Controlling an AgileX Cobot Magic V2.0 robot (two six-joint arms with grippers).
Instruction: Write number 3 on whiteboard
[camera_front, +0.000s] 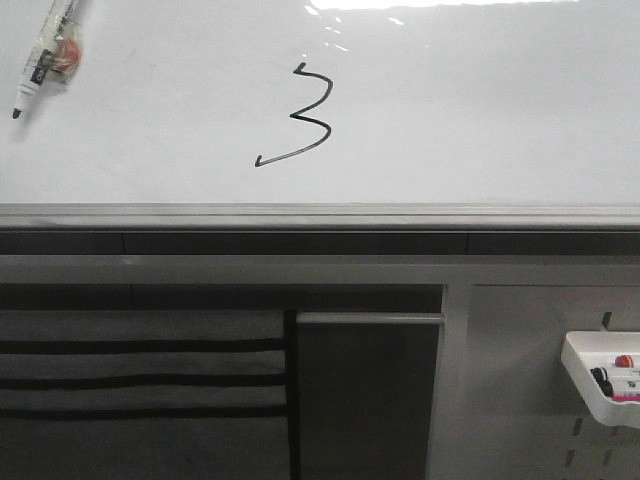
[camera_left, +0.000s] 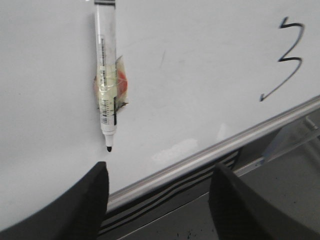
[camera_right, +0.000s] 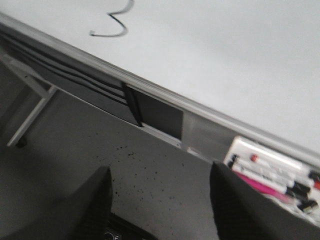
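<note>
1. The number 3 (camera_front: 303, 115) is already drawn on the whiteboard (camera_front: 480, 110), a thin black figure left of the board's middle, with its tail sweeping down to the left and ending above the grey rail (camera_front: 320, 212).
2. The marker (camera_front: 45, 55) sits far left on the board, tip down, well apart from the digit; tape is wrapped round its barrel. It seems to hang there by itself.
3. The left claw (camera_left: 157, 200) hovers below the marker with its fingers apart, holding nothing.
4. The right claw (camera_right: 157, 202) is likewise spread and bare, near the white tray (camera_right: 275, 172) of pens.
5. The writing looks finished to me; I'd judge nothing is left but pulling the arms away.
</note>
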